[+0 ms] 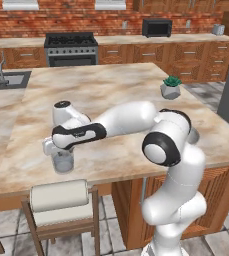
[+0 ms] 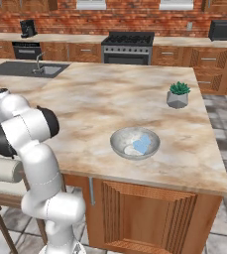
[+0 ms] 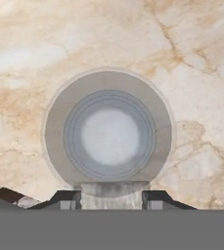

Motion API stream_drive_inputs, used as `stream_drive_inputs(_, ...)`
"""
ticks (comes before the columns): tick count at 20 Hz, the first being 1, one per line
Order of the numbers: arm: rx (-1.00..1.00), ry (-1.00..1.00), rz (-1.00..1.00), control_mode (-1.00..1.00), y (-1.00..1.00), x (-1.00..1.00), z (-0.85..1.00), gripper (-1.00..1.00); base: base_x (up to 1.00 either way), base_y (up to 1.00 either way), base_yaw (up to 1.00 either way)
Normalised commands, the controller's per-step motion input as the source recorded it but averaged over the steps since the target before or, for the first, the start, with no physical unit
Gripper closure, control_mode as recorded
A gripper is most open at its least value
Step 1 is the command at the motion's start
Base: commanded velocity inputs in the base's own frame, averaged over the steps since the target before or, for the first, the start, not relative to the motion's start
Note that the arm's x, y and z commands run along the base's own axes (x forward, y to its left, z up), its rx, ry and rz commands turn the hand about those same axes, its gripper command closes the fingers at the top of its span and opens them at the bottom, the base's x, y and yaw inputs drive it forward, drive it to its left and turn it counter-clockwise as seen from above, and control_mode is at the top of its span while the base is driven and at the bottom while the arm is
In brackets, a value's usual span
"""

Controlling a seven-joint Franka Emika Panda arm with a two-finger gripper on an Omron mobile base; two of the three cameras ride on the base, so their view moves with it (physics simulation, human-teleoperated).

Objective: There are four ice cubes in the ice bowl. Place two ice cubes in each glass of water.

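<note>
Your hand (image 3: 111, 201) sits directly above a glass of water (image 3: 108, 131); in the hand view you look straight down into it, rim a full circle just ahead of the fingertips (image 3: 64, 199). A pale translucent block sits between the two tips, flush with their inner faces; it looks like an ice cube but it's too washed out to be sure. The tips stand at a narrow-to-medium gap, so whether they're clamped on that block or just framing it, I can't tell.

Inside the glass: bluish-grey water, concentric rings, a pale patch in the middle. Can't tell if a cube is already in there.

From the left base view, the same glass (image 1: 63, 161) stands right under your hand (image 1: 61, 148), near the tabletop (image 1: 111, 90) edge closest to the base, above a chair (image 1: 61, 200).

The ice bowl (image 2: 135, 143) is well off to the side of your hand, back past the arm's elbow, near the same front edge. It holds light-blue ice cubes (image 2: 142, 144) bunched together in one clump on one side of the bowl; the count isn't readable.

A small potted plant (image 2: 178, 96) stands beyond the bowl, far from your hand.
</note>
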Motion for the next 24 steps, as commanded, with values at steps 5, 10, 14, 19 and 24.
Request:
stream_drive_inputs(5, 0.0, 0.0, 0.0, -1.0, 0.0, 0.12, -0.15, 1.0, 0.0, 0.0, 0.0)
stream_drive_inputs(10, 0.0, 0.0, 0.0, -1.0, 0.0, 0.09, -0.12, 1.0, 0.0, 0.0, 0.0)
stream_drive_inputs(14, 0.0, 0.0, 0.0, -1.0, 0.0, 0.11, -0.12, 1.0, 0.0, 0.0, 0.0)
stream_drive_inputs(19, 0.0, 0.0, 0.0, -1.0, 0.04, 0.21, -0.13, 1.0, 0.0, 0.0, 0.0)
stream_drive_inputs(24, 0.0, 0.0, -0.02, -1.0, 0.19, 0.28, 0.0, 1.0, 0.0, 0.0, 0.0)
